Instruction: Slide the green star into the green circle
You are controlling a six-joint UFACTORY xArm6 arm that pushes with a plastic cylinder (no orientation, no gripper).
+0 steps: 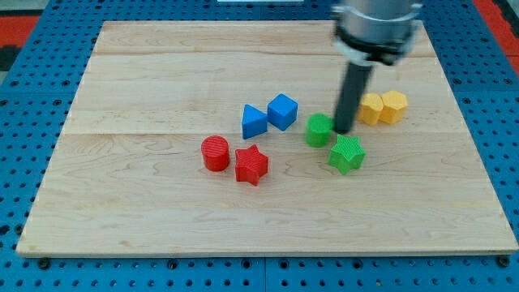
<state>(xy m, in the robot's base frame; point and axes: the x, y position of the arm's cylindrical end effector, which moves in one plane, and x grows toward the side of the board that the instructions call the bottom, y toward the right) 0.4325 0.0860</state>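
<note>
While my tip (pixel 343 130) rests just right of the green circle (pixel 319 130), with no fingers to open or close, you find the green star (pixel 347 153) just below it, near the yellow blocks (pixel 383 107) on the wooden board (pixel 122 203).

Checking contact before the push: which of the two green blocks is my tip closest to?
The green circle: my tip stands right beside its right edge, while the green star lies apart, below the tip toward the view's bottom.
</note>
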